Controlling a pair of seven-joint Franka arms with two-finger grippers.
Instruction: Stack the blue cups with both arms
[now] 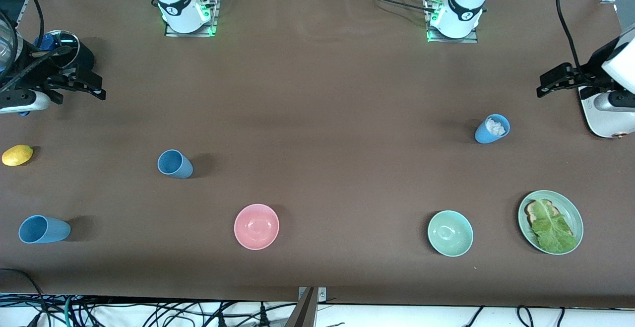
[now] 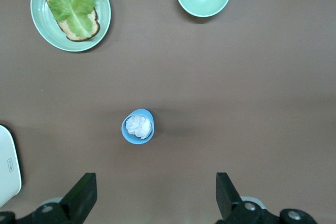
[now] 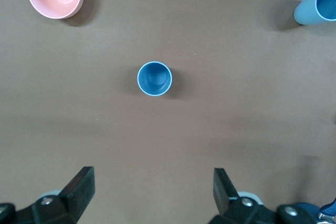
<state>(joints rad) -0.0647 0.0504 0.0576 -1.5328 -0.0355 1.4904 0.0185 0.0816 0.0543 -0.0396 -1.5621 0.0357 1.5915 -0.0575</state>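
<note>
Upright on the brown table point(image 1: 317, 94) stand three blue cups, well apart.
One empty cup point(image 1: 174, 163) stands toward the right arm's end, another point(image 1: 43, 229) nearer the camera; the third point(image 1: 492, 128), holding something white, is toward the left arm's end. Pink bowl point(image 1: 256, 226), mint bowl point(image 1: 450, 233) and lettuce-toast plate point(image 1: 575, 215) lie nearer. Left gripper point(image 2: 155, 198) and right gripper point(image 3: 153, 192) hover with fingers spread, holding nothing.

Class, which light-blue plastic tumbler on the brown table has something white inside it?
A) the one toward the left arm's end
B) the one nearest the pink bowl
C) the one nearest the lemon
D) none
A: the light-blue plastic tumbler toward the left arm's end shows a crumpled white filling; the other two look empty.
</note>
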